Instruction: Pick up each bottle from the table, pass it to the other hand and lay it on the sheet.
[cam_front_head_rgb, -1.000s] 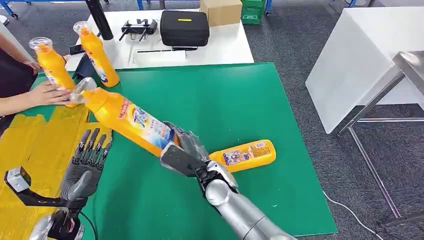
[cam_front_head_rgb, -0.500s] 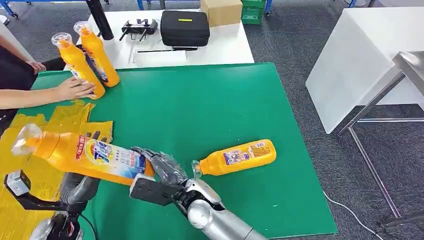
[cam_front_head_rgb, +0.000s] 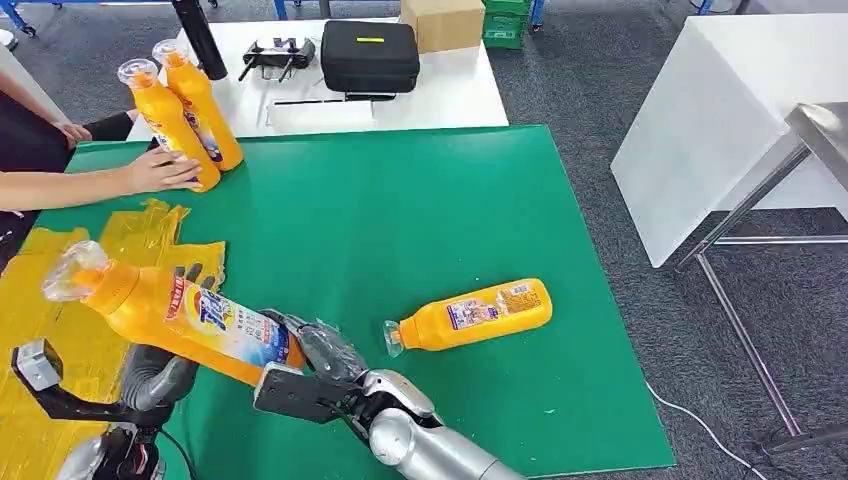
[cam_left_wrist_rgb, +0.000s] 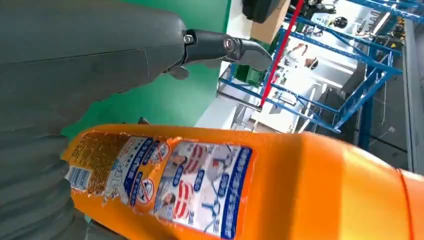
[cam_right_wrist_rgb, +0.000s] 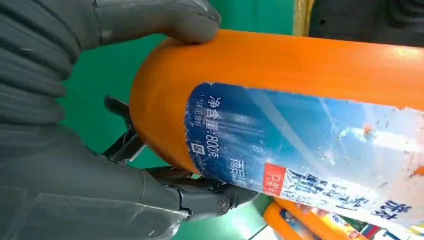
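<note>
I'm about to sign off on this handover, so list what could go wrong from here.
1. The right hand grips the held bottle by its base alone, neck out over the left hand; if it lets go before the left hand closes, the bottle may drop.
2. A person's hand rests on the standing bottles beside the yellow sheet, so a swing could hit it.

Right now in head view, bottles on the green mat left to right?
Held bottle in the right hand → two upright bottles, one under a person's hand, one just right → lying bottle.
</note>
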